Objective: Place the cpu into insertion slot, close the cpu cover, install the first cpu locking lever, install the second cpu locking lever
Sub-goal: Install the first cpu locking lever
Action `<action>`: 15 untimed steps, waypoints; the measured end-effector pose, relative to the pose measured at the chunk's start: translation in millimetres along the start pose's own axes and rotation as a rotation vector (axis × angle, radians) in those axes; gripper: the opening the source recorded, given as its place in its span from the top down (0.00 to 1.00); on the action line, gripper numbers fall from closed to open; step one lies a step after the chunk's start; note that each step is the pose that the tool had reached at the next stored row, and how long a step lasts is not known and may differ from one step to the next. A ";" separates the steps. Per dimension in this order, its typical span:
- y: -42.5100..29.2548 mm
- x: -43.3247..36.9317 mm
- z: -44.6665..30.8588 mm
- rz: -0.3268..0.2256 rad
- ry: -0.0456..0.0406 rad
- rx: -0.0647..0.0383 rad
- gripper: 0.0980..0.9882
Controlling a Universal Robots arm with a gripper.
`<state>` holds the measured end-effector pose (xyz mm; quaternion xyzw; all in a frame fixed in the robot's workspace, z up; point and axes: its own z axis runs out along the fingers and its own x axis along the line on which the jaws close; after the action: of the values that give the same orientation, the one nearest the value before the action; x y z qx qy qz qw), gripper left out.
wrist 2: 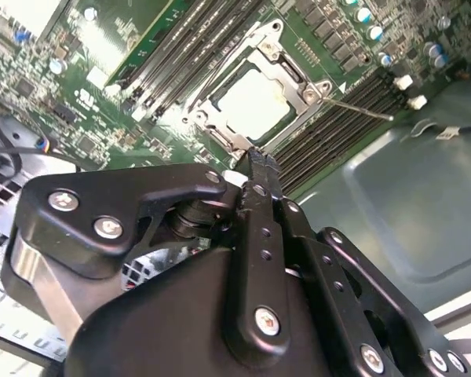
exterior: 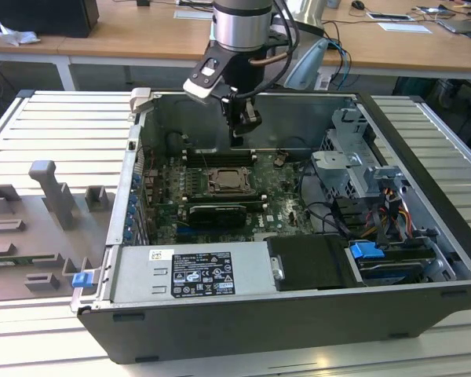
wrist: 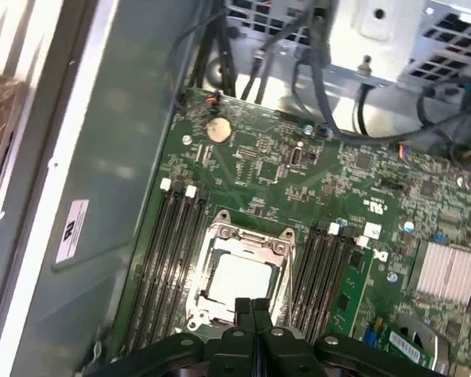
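The gripper (wrist: 252, 308) hovers just over the cpu cover (wrist: 251, 238), fingers clenched on nothing; the cpu (wrist: 239, 279) lies seated beneath that flat frame. A thin locking lever (wrist 2: 359, 109) juts free: I judge it wants a slow press from the shut tips, clear of the memory slots (wrist 2: 330, 137)
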<state>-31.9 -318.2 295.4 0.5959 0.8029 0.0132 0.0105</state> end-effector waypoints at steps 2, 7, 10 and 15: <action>0.0 0.0 0.0 -0.046 0.0016 0.000 0.99; 0.0 0.0 0.7 -0.135 0.0045 0.000 0.99; 0.0 0.0 1.0 -0.207 0.0071 0.000 0.99; -0.1 0.0 1.2 -0.294 0.0100 0.000 0.99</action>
<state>-31.9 -318.2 294.2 0.4720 0.8814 0.0146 0.0085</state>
